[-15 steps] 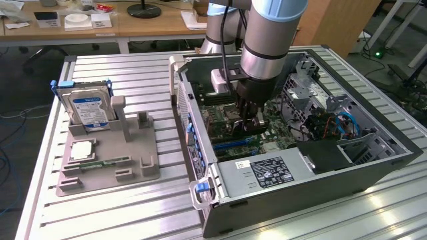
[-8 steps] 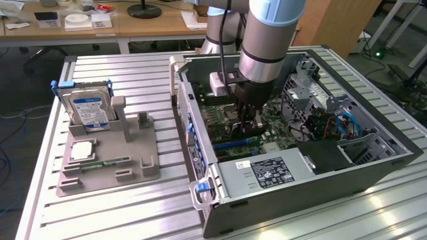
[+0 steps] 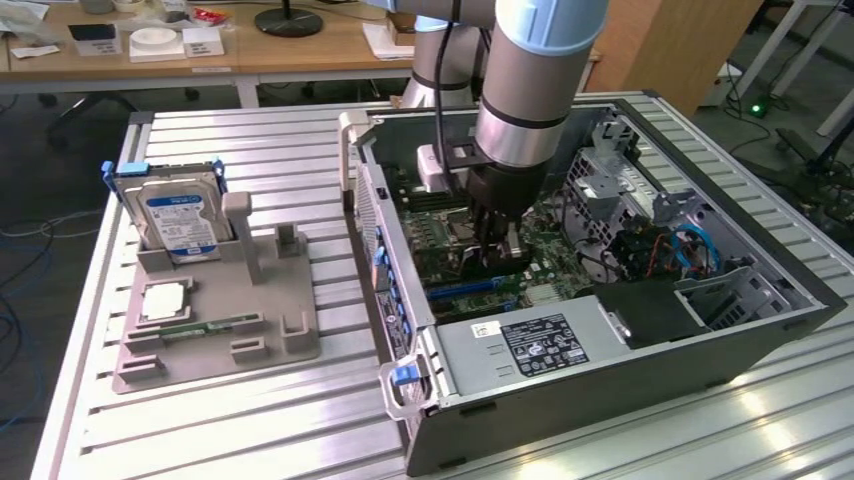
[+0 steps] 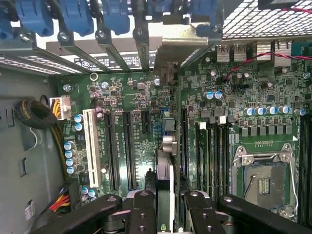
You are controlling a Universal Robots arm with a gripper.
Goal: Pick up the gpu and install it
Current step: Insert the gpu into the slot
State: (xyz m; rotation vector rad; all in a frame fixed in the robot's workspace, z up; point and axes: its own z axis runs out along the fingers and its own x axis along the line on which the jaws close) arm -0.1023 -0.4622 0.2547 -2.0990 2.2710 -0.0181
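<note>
At the exterior view's left, a grey plastic holder tray (image 3: 214, 330) carries a boxy silver hard drive with a blue-white label (image 3: 180, 220). Right of it stands the open dark computer case (image 3: 747, 330), where the black gripper (image 3: 497, 255) reaches down, jaws clamped on the thin upright gpu card (image 4: 165, 187) held edge-on over the green motherboard (image 4: 243, 126).

A hard drive (image 3: 178, 222) stands upright in a grey holder (image 3: 214, 320).

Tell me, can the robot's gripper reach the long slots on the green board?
Probably yes. The gripper, holding the card on edge, hangs over the slots inside the open case, and nothing seems to lie between them.
</note>
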